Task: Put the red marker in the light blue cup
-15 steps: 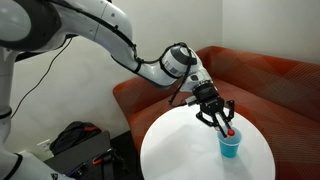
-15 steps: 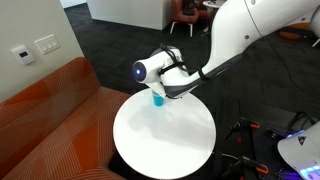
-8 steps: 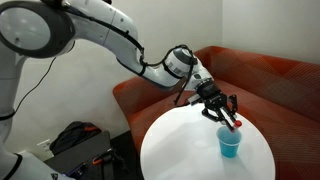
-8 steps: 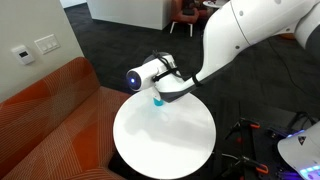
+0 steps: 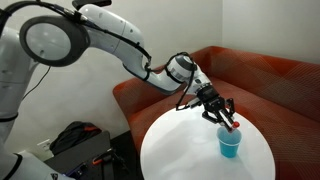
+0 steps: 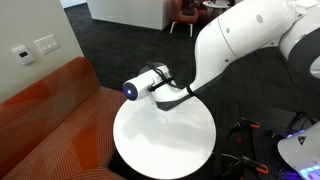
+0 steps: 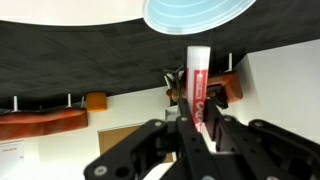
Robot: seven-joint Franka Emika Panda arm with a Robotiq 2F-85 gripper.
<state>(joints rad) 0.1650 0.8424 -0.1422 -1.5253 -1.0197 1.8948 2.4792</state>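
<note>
My gripper (image 5: 222, 117) is shut on the red marker (image 5: 233, 123) and holds it just above the light blue cup (image 5: 230, 144), which stands upright on the round white table (image 5: 180, 150). In the wrist view the marker (image 7: 198, 85) sticks out from between the jaws (image 7: 196, 125) with its paler end pointing toward the cup's rim (image 7: 196, 12) at the top of the picture. In an exterior view (image 6: 163, 88) my wrist hides the cup and the marker.
A red-orange sofa (image 5: 270, 80) curves behind the table, also seen in an exterior view (image 6: 45, 120). A black bag (image 5: 75, 140) lies on the floor beside my base. The table's edge (image 6: 205, 150) is near.
My gripper moved down slightly and drew back a little with the marker; the arm's upper links have shifted. The cup has not moved.
</note>
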